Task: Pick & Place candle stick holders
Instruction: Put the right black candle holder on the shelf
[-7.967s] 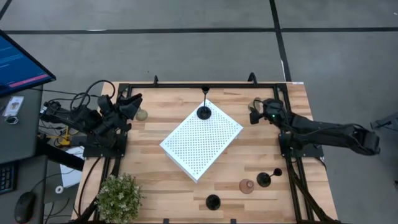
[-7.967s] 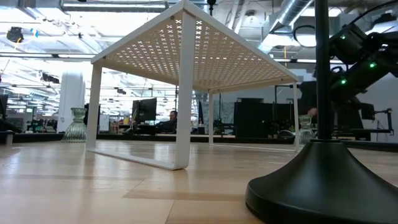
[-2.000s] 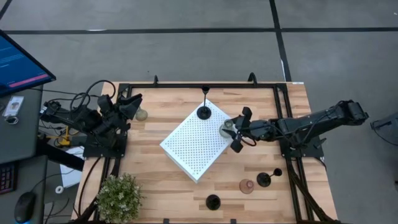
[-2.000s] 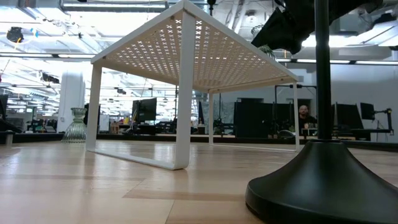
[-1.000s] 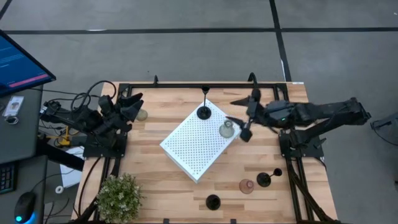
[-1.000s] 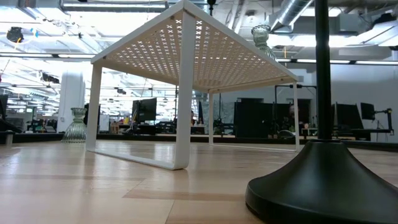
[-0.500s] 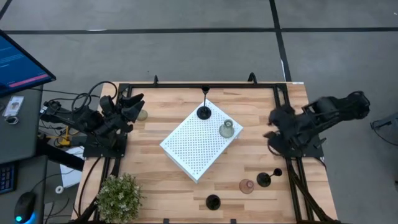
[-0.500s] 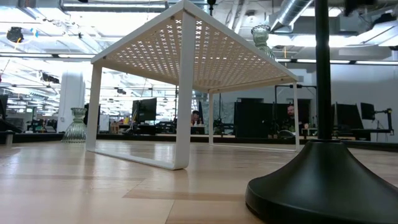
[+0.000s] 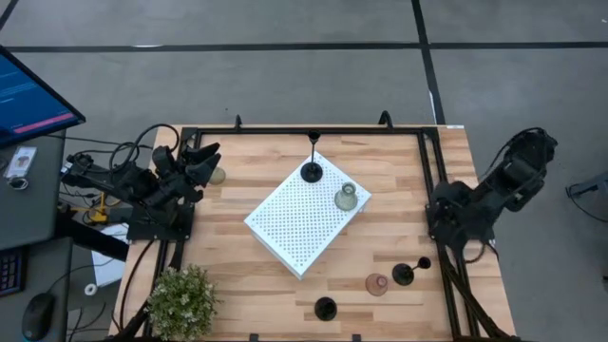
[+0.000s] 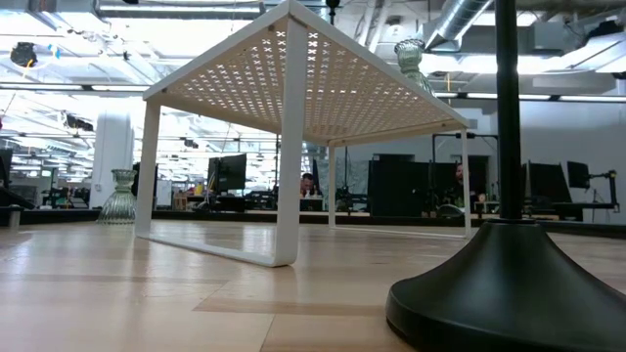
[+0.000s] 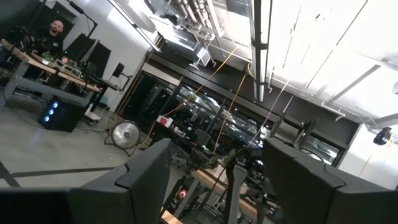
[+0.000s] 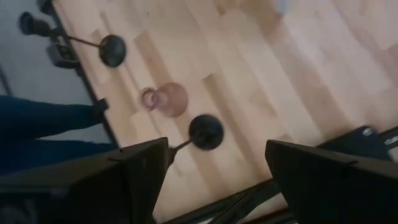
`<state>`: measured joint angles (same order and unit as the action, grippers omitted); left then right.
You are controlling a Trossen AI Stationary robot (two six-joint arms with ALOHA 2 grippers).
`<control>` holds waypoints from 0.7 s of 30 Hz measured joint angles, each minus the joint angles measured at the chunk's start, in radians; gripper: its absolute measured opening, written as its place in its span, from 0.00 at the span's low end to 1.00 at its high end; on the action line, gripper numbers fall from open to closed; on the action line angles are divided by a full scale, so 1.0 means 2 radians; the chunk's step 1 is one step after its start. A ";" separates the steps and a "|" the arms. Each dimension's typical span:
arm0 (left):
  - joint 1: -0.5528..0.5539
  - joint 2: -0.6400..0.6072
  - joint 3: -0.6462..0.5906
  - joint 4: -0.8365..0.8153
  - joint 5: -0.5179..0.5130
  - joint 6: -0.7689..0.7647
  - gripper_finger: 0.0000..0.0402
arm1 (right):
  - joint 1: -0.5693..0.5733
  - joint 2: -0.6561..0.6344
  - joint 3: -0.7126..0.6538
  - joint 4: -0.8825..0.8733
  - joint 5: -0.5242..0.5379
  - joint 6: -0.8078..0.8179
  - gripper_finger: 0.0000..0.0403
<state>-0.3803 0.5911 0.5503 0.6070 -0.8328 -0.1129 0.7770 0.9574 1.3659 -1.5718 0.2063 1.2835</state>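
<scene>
High view: pale green bell-shaped glass candle holder (image 9: 347, 198) stands near the edge of the white perforated metal board (image 9: 306, 213), apparently stable; right hand (image 12: 214, 163) released, empty, above the desk (image 9: 399, 180); a careless return sweep could topple it.

Six candle stick holders, one board, one plant, two arms.

Three black candle stick holders show in the high view: one (image 9: 312, 171) upper centre on the white perforated board (image 9: 304, 223), one (image 9: 404, 275) lower right, one (image 9: 326, 308) bottom centre. Three squat holders: a pale green one (image 9: 346, 198) on the board's right corner, a second pale one (image 9: 218, 175) at upper left, a pink one (image 9: 377, 284) lower right. One bushy plant (image 9: 182, 302) sits at lower left.
</scene>
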 joint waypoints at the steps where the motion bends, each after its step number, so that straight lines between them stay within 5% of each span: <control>1: 0.000 0.000 0.000 0.000 0.000 0.000 0.63 | 0.011 -0.005 0.000 0.000 0.000 0.014 0.65; 16: 0.000 0.000 0.000 0.000 0.000 0.000 0.63 | 0.145 -0.030 0.000 0.000 -0.116 0.225 0.65; 21: 0.000 0.000 0.000 0.000 0.000 0.000 0.63 | 0.192 -0.015 0.000 0.000 -0.118 0.285 0.65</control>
<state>-0.3804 0.5919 0.5503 0.6079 -0.8330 -0.1131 1.1605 0.9272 1.3657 -1.5711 -0.0292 1.8538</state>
